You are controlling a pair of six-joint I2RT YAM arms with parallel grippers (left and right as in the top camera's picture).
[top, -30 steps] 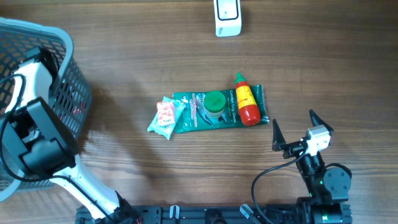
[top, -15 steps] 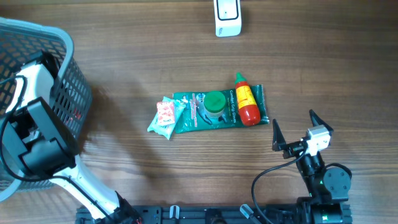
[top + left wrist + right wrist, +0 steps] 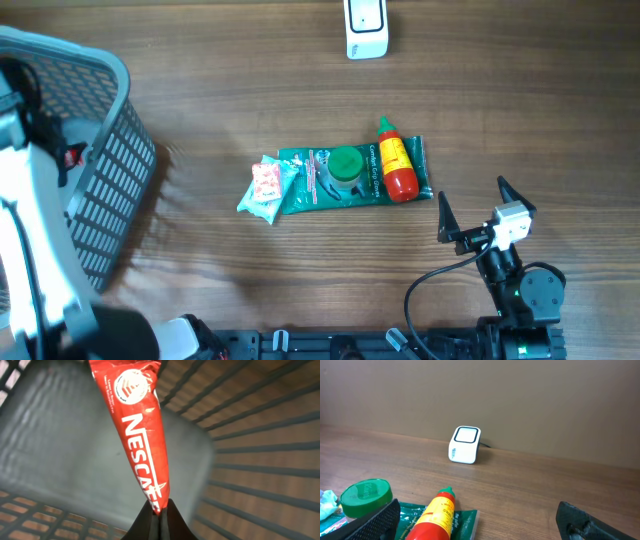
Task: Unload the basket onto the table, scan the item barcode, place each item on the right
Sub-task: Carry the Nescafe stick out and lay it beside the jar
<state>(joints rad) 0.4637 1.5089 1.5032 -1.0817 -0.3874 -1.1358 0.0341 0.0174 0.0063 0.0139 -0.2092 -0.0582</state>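
The left arm [image 3: 25, 250] has been swung up toward the overhead camera. Its white link is now stretched along the worktop's [image 3: 300, 110] left edge, and the black wrist block is still seen over the grey plastic mesh basket [image 3: 115, 190]. The basket's right wall is shown shifted slightly toward the right and near edges, blurred. A patch of red, formerly glimpsed through that wall, is now seen farther left, beside the arm.

A brown wooden table [image 3: 300, 110] bears a grey plastic lattice basket [image 3: 112, 165] at its left edge. Mid-table lies a flat green foil packet [image 3: 308, 188]. A round green-lidded tub [image 3: 346, 166] and a red squeeze bottle with a yellow label [image 3: 397, 168] rest on it. A small clear packet of pink sweets [image 3: 266, 185] touches its left end.
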